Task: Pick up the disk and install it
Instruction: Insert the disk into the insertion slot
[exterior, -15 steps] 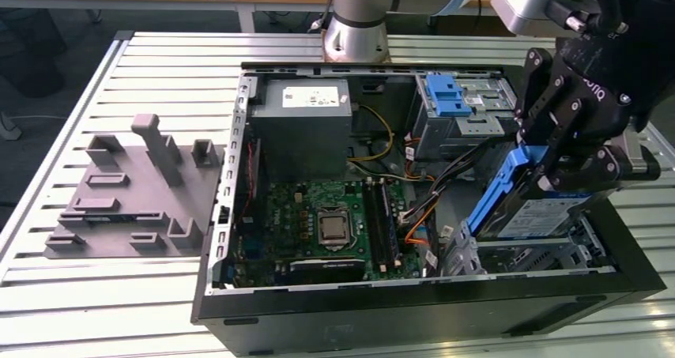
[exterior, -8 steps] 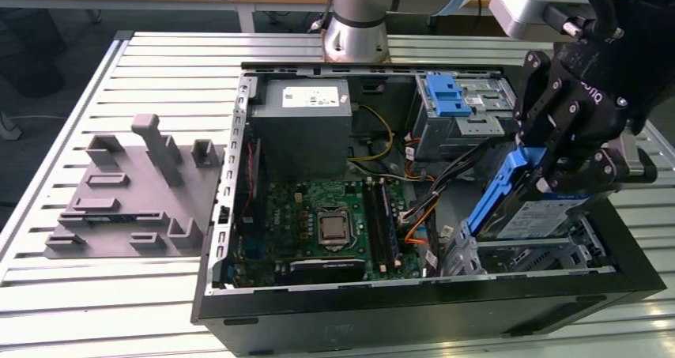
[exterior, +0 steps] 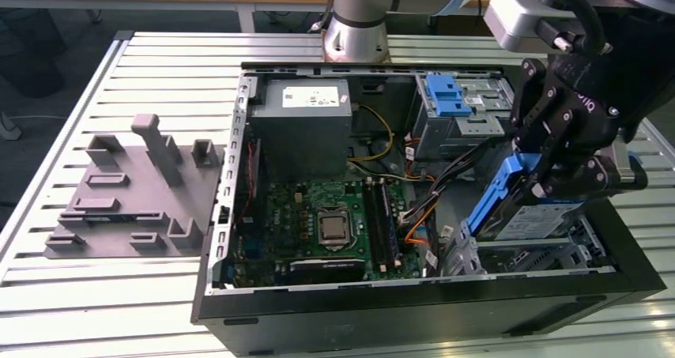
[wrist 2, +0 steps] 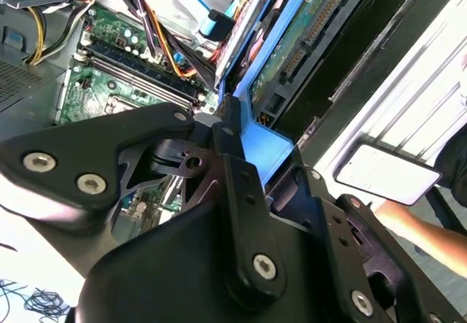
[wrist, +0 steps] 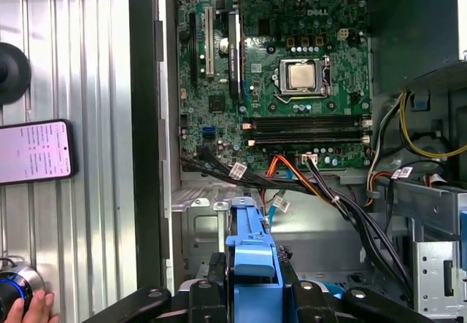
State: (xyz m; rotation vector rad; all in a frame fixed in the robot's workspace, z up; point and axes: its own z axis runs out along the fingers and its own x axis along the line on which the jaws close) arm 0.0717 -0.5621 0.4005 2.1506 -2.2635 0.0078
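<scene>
Blue-bracketed disk (exterior: 524,216) is clamped on edge between the fingers (wrist: 216,279), hanging just over the drive bay (exterior: 527,259) below them in the open case (exterior: 422,303); install step in hand, and seating likely needs it square to the bay rails.

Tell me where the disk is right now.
The disk is clamped in the claw at the exterior view's right end of the open computer case, tilted above the drive bay beside the motherboard.
</scene>
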